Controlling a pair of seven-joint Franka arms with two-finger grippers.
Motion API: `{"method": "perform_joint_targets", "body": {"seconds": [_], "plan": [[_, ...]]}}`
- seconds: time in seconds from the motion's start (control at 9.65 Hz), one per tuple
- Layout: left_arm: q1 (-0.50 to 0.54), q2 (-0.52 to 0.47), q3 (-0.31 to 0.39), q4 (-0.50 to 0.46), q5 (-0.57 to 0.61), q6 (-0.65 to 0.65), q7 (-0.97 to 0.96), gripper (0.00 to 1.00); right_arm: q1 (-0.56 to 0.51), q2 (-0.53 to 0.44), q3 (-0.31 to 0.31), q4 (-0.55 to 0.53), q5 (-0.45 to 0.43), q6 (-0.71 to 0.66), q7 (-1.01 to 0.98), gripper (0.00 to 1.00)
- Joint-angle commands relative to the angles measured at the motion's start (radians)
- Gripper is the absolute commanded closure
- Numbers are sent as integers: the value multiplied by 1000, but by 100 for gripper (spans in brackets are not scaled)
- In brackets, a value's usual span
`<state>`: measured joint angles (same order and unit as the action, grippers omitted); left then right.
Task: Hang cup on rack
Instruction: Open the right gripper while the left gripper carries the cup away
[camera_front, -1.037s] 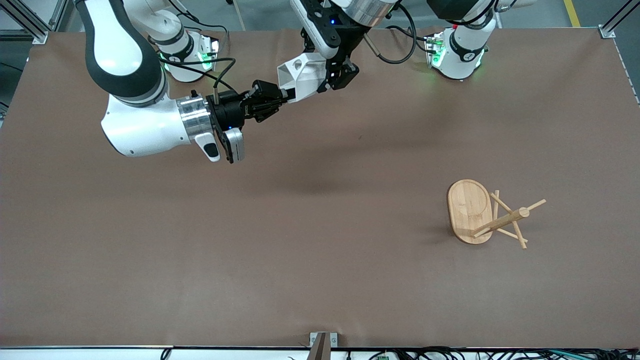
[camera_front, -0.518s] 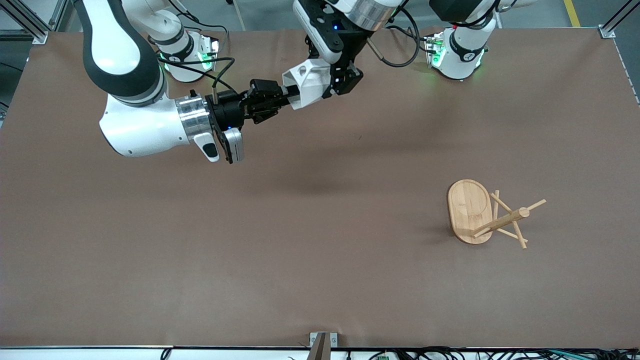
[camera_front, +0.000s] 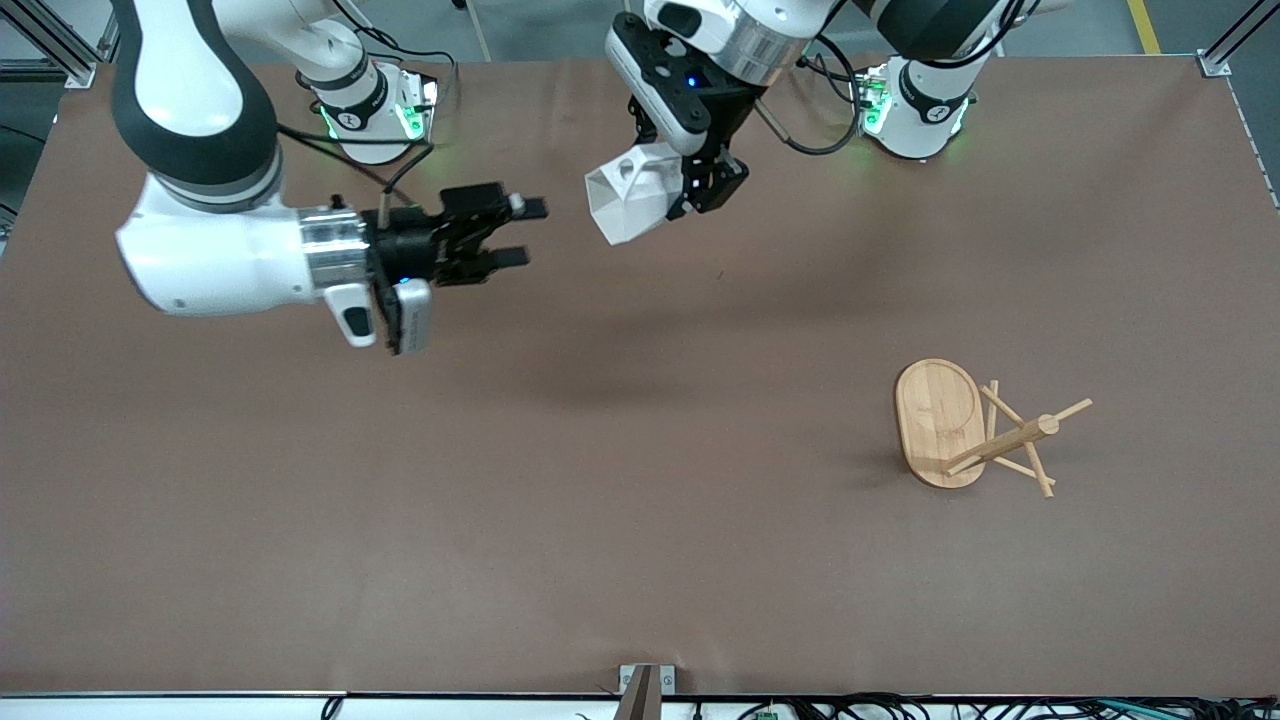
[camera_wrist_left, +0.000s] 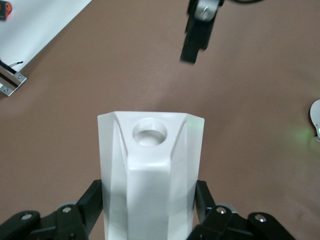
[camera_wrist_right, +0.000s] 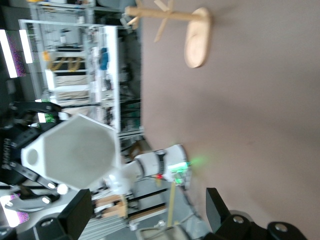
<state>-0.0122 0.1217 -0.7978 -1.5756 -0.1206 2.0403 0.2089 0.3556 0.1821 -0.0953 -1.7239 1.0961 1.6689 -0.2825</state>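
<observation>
A: What do the left gripper's (camera_front: 712, 190) fingers (camera_wrist_left: 90, 200) have hold of?

B: They are clamped on the white faceted cup (camera_front: 633, 201), one on each flank of its body. The left wrist view shows this best: the blocky handle with its round hole faces the camera, squarely between the two fingers. The front view only shows the cup tilted in the air, over the tabletop (camera_front: 640, 560) near the robots' bases.

A: And the right gripper (camera_front: 520, 232)?

B: Its fingers (camera_front: 532, 208) are spread wide and hold nothing. The right wrist view looks into the cup's hexagonal mouth, apart from those fingers.

A: Different from a second ago?

B: Yes. Then both grippers gripped the cup; the right one has let go and drawn back toward its own end of the tabletop.

A: The rack (camera_front: 975, 430)?

B: Standing upright, pegs in the air, base flat on the tabletop, toward the left arm's end and nearer the front camera, well apart from the cup.
</observation>
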Motion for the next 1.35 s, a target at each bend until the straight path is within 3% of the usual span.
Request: {"method": "perform_joint_targets", "body": {"seconds": [0.0, 0.41, 0.83, 1.04, 1.24], "plan": [[15, 29, -4, -24, 54, 4, -96, 98, -55, -48, -1, -5, -249, 50, 25, 0], [86, 27, -3, -44, 68, 1, -212, 98, -206, -111, -1, -5, -690, 118, 26, 0], [224, 48, -3, -44, 70, 1, -226, 98, -308, -133, -10, 29, -878, 111, 25, 0], [280, 79, -3, -47, 70, 1, -230, 98, -322, -128, -12, 134, -1031, 79, 19, 0], [336, 101, -3, -44, 78, 0, -232, 98, -343, -124, -12, 207, -1068, 45, 13, 0]]}}
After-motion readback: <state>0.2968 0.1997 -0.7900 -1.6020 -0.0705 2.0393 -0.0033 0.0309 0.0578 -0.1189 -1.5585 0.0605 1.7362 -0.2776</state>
